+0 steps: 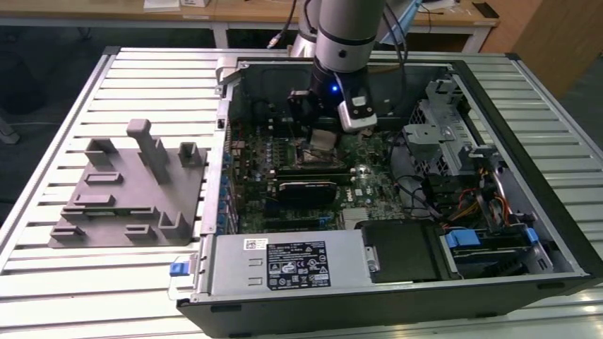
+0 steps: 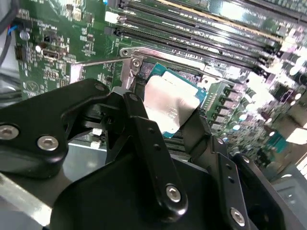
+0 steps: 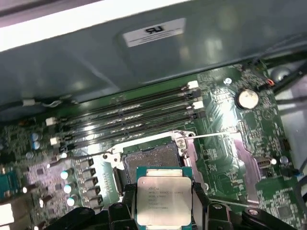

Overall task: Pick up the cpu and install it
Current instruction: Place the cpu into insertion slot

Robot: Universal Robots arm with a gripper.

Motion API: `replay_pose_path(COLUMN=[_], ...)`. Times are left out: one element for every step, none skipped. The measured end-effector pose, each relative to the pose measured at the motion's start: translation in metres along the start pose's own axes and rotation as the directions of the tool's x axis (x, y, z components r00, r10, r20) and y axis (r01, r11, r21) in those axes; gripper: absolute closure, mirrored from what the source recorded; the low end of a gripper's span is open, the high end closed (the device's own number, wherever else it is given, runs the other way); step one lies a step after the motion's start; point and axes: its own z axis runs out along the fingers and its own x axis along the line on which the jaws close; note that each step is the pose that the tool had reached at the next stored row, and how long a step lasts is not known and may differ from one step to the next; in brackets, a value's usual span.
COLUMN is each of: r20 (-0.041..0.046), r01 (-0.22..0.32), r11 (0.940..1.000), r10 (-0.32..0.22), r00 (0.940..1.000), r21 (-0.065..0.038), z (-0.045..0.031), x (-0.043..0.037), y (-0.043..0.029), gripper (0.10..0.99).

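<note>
case: open pc case (image 1: pixel 377 300) takes the middle and right of the exterior view, sitting on the slatted table (image 1: pixel 56 282)
fixture: fixture block (image 1: pixel 123 191) at frame left, on the table just beside the case
arm: arm (image 1: pixel 344 35) drops in from top centre, into the case
cpu: cpu (image 3: pixel 163 197) sits between the gripper (image 3: pixel 163 211) fingers, just over the socket (image 3: pixel 151 160); memory slots (image 3: pixel 124 120) run right beside the socket
psu: power supply box (image 1: pixel 282 265) inside the case, bottom centre

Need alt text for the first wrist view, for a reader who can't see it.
The claw grips the cpu by two opposite edges, close to the open motherboard socket. Beyond lie memory slots, a coin battery and the grey case wall.
</note>
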Motion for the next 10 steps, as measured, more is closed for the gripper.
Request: replay_pose_path(r20=[0.0006, 0.0012, 0.0018, 0.0024, 0.0030, 0.0035, 0.0040, 0.0045, 0.0050, 0.0055], r01=[-0.016, -0.034, -0.049, -0.066, -0.082, -0.097, -0.112, -0.127, -0.142, -0.156], r11=[0.9999, 0.9994, 0.9988, 0.9978, 0.9966, 0.9952, 0.9937, 0.9919, 0.9899, 0.9877], r10=[0.016, 0.034, 0.049, 0.066, 0.082, 0.097, 0.112, 0.127, 0.142, 0.156], r00=[0.9999, 0.9994, 0.9988, 0.9978, 0.9966, 0.9952, 0.9937, 0.9919, 0.9899, 0.9877], r21=[-0.001, -0.001, -0.002, -0.003, -0.003, -0.004, -0.005, -0.005, -0.006, -0.007], z=[0.0000, 0.0000, 0.0000, 0.0000, 0.0000, 0.0001, 0.0000, 0.0000, 0.0001, 0.0001], x=[0.0000, 0.0000, 0.0000, 0.0000, 0.0000, 0.0000, 0.0000, 0.0000, 0.0000, 0.0000], y=[0.0000, 0.0000, 0.0000, 0.0000, 0.0000, 0.0000, 0.0000, 0.0000, 0.0000, 0.0000], gripper=[0.545, 0.545, 0.545, 0.545, 0.545, 0.545, 0.545, 0.545, 0.545, 0.545])
